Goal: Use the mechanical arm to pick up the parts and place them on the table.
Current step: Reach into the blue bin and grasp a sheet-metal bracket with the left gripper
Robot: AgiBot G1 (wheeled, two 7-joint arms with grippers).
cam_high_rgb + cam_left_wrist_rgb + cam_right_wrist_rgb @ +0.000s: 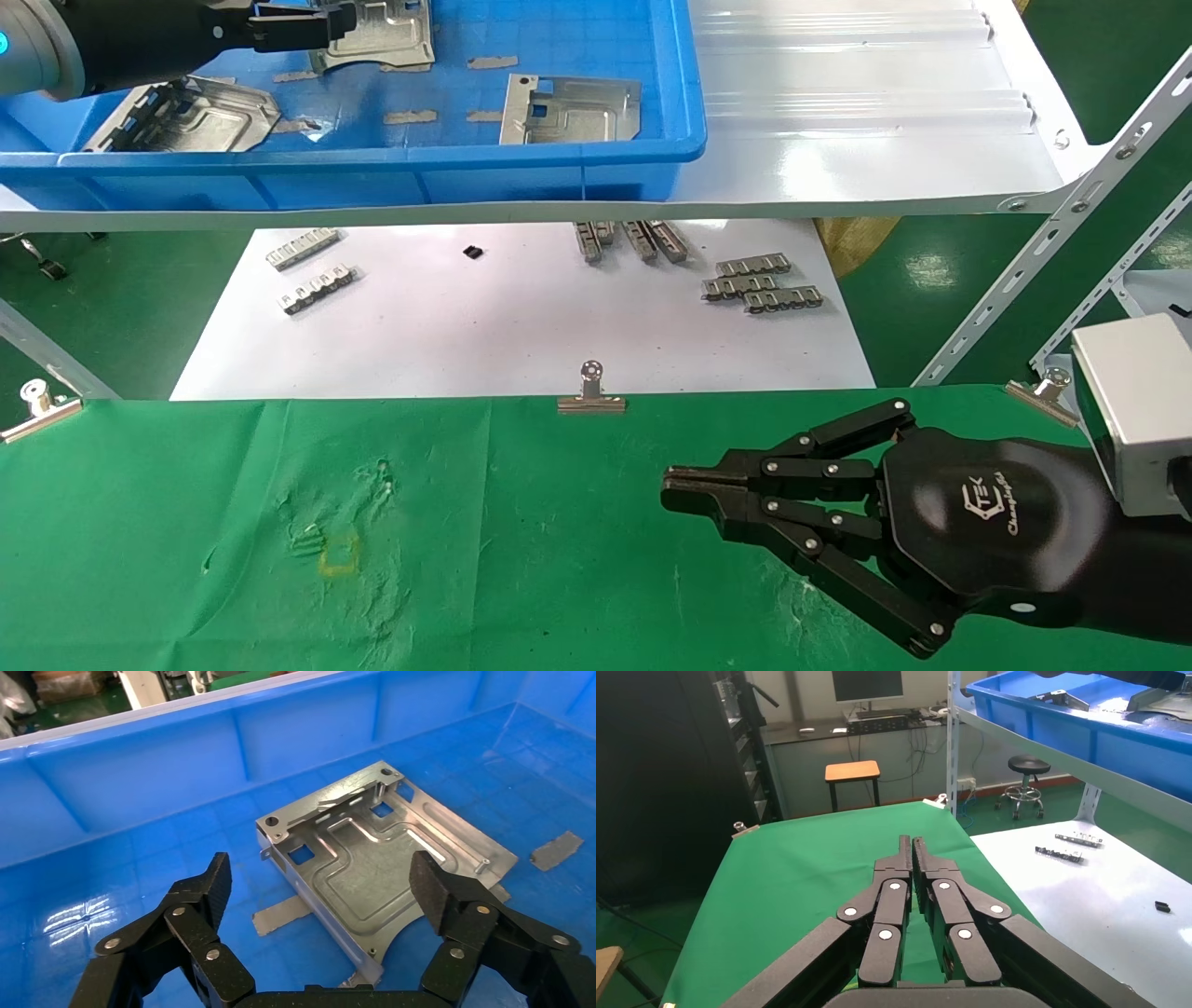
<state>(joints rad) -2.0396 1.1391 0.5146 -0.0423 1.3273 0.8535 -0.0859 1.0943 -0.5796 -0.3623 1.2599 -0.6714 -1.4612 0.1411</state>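
Observation:
Three silver-grey stamped parts lie in the blue bin (596, 158) on the shelf: one at the left (200, 116), one at the right (573, 110), and one at the back (386, 37). My left gripper (335, 23) hovers over the back one. In the left wrist view this gripper (320, 888) is open and empty, its fingers (211, 888) straddling the near corner of that part (379, 846), a little above it. My right gripper (675, 489) is shut and empty, high over the green table (466, 559); it also shows in the right wrist view (911, 843).
Grey tape patches (281, 913) stick to the bin floor. Below the shelf a white sheet (484, 326) carries small ridged strips (759, 284). Binder clips (590, 391) line the table's far edge. A slotted shelf brace (1052, 224) slants at the right. A yellow square mark (339, 552) sits on the cloth.

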